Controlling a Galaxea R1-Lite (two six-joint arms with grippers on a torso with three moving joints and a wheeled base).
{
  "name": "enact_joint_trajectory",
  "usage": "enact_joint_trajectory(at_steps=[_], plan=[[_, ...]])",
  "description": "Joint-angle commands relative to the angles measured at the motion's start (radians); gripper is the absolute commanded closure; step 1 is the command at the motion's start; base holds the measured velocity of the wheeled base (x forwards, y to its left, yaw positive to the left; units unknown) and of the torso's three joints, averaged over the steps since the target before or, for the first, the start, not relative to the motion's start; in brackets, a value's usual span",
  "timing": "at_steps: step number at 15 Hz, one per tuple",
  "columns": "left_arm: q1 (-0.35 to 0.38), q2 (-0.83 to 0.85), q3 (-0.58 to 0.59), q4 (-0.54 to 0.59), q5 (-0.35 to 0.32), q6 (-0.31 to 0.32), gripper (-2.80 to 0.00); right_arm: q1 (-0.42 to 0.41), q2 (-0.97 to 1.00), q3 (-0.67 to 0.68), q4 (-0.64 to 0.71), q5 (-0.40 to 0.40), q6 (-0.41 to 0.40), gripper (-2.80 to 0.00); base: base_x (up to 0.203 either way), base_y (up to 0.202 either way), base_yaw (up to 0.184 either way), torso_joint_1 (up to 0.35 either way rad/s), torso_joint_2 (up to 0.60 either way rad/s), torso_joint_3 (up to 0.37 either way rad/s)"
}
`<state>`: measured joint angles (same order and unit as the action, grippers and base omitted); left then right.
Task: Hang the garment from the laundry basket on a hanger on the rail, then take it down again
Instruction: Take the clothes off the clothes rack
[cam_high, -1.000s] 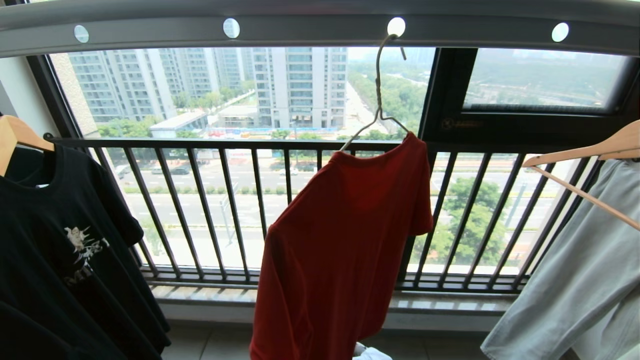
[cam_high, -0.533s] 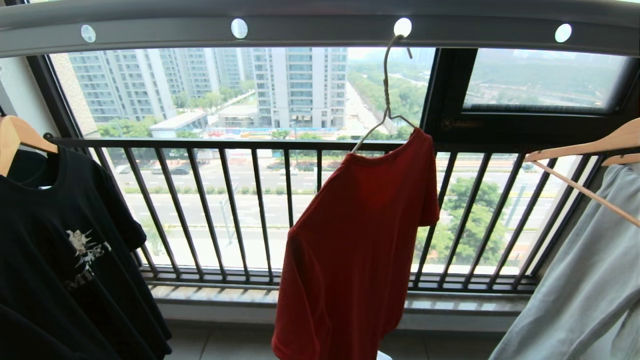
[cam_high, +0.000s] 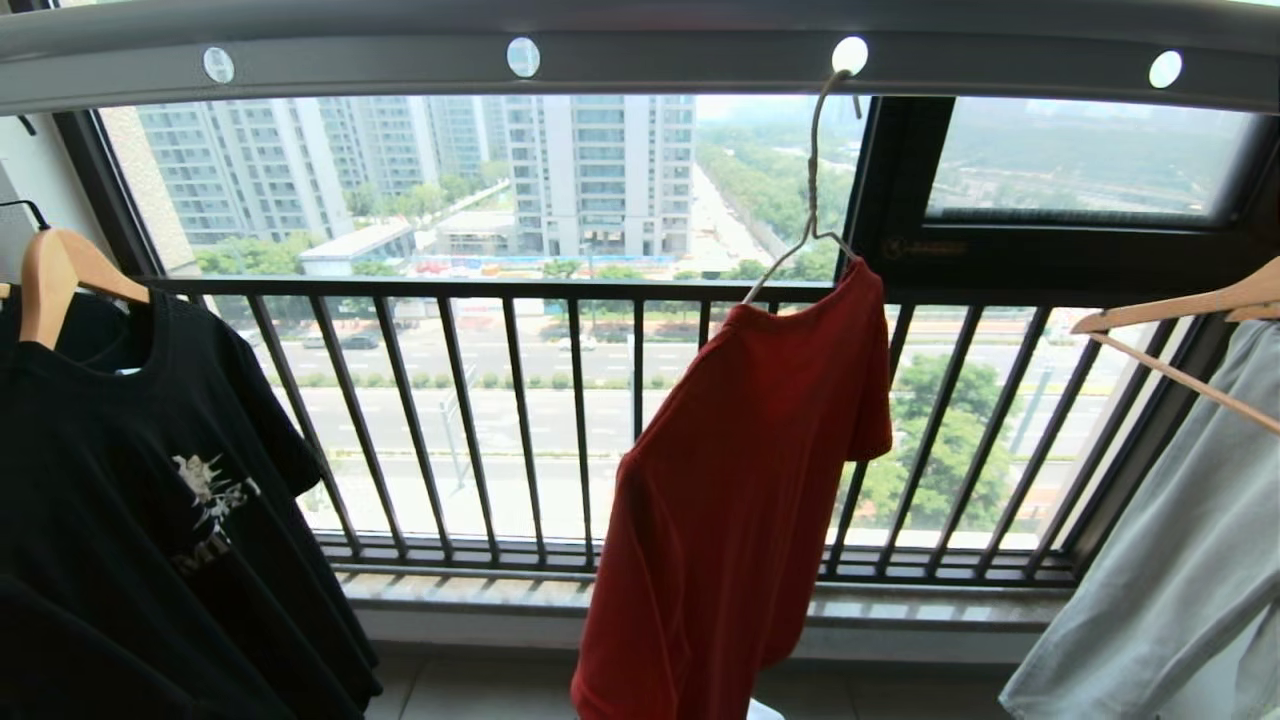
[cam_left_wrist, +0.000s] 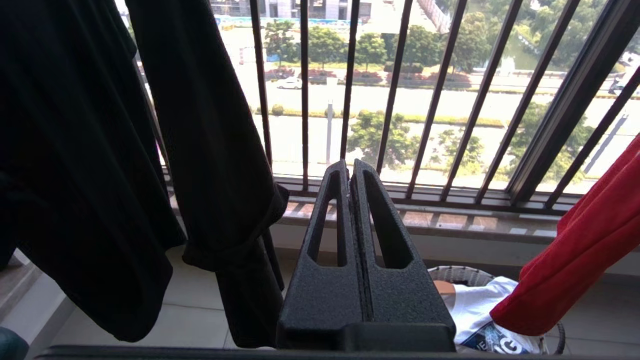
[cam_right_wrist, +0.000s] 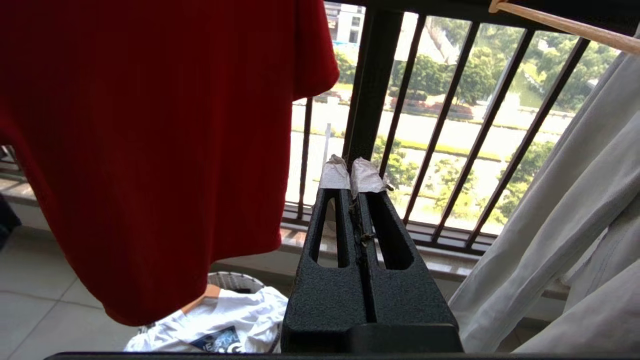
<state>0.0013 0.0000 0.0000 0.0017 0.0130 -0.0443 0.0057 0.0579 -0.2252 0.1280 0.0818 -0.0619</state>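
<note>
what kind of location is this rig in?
Most likely a high-rise apartment's enclosed laundry balcony. A grey overhead rail with round holes carries a red T-shirt on a wire hanger; behind it a black barred railing overlooks tower blocks and a road far below.

1. The right hand, its taped fingertips pressed together, holds nothing.
2. The red garment hangs just beside it.
3. Below, the laundry basket on the floor holds a white T-shirt.
4. Pale grey clothing hangs opposite, before the black railing.
</note>
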Motion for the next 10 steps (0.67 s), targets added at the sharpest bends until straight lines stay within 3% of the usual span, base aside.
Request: enact_joint_trajectory(at_steps=[1,7,10], plan=[[0.000,0.000,0.000,0.000,0.001,0.000,0.00,0.002,0.128,-0.151,0.052,0.028,-0.001,0.00,0.000,0.000,0.000,0.000,0.00,0.000],[0.000,0.000,0.000,0.000,0.001,0.000,0.00,0.002,0.476,-0.479,0.209,0.318,0.002,0.00,0.000,0.000,0.000,0.000,0.00,0.000],[0.000,0.001,0.000,0.000,0.001,0.000,0.00,0.004,0.691,-0.648,0.251,0.394,0.003,0.00,0.000,0.000,0.000,0.000,0.00,0.000]])
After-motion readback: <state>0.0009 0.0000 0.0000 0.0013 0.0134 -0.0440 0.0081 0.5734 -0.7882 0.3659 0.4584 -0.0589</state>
